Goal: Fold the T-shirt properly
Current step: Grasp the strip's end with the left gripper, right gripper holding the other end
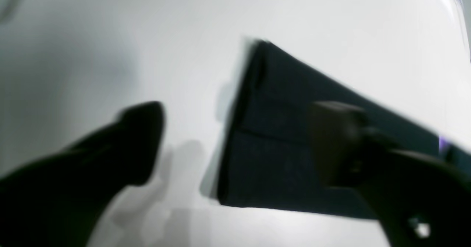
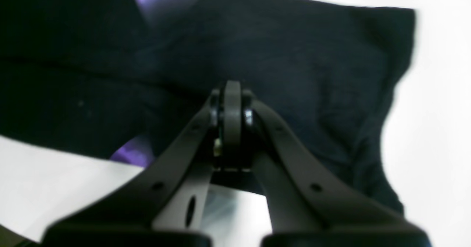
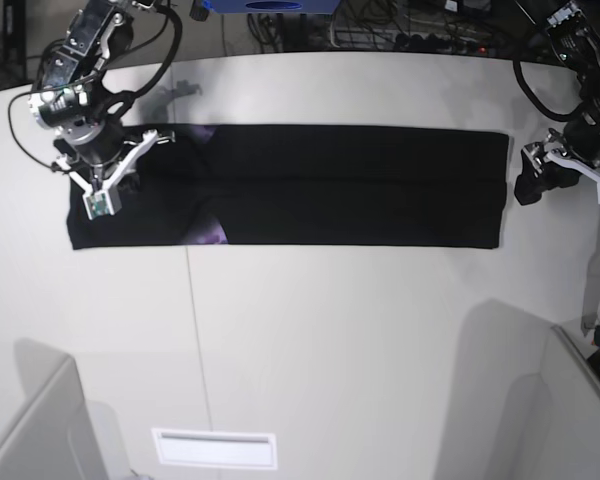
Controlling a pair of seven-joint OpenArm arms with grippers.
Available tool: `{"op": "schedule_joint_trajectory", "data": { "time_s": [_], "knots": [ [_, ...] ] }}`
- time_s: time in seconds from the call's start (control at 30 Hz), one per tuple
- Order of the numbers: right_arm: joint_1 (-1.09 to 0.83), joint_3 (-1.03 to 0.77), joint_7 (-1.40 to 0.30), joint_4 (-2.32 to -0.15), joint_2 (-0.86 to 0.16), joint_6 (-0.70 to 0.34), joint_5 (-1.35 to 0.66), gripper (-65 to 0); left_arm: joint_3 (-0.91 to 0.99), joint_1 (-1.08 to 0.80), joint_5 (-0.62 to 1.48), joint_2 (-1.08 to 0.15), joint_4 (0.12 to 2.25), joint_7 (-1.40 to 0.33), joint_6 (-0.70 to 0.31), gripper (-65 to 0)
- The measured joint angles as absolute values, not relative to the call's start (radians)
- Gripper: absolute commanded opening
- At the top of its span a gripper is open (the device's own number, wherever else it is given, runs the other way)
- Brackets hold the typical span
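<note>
Lying under everything is the white table (image 3: 340,330), which takes nearly the whole base view; across its far half the T-shirt (image 3: 310,185) is spread as a long black band, already folded lengthwise, with a fold line along its middle; its left end in that view is a little rumpled, its right end is straight and square. A small purple patch of the print (image 3: 214,235) shows at the near edge of the band, towards its left end. The right gripper (image 2: 232,103) is over the rumpled end; in its wrist view the two fingers meet at the tips, pressed together against the black cloth, but whether cloth is pinched between them I cannot tell. The left gripper (image 1: 235,136) is at the square end, just beside the cloth edge in the base view; its wrist view is blurred, but the two fingers stand wide apart, one over bare table and one over the cloth, holding nothing.
</note>
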State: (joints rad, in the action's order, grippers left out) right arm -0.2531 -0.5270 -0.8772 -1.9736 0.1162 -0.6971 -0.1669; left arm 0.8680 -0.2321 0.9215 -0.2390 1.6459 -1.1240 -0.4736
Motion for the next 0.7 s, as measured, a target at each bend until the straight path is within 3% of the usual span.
{"op": "schedule_joint_trajectory", "data": {
  "time_s": [0.17, 0.4, 0.53, 0.7],
  "knots": [
    [-0.253, -0.504, -0.875, -1.974, 0.117, -0.697, -0.169, -65.0, 0.869, -0.160, 0.857, -0.241, 1.494, -1.127, -0.500, -4.9],
    [-0.253, -0.505, -0.875, -1.974, 0.117, -0.697, -0.169, -65.0, 0.748, -0.120, 0.752, -0.233, 1.465, -1.123, -0.502, -6.6],
    [-0.253, -0.508, -0.876, -1.974, 0.116, -0.697, -0.168, -65.0, 0.688, -0.119, 0.765, -0.233, 1.399, -0.995, -0.502, -7.2],
    [-0.253, -0.511, -0.876, -1.974, 0.116, -0.697, -0.168, -65.0, 0.638, -0.105, 0.805, -0.238, 1.303, -0.902, -0.525, -18.4]
  ]
}}
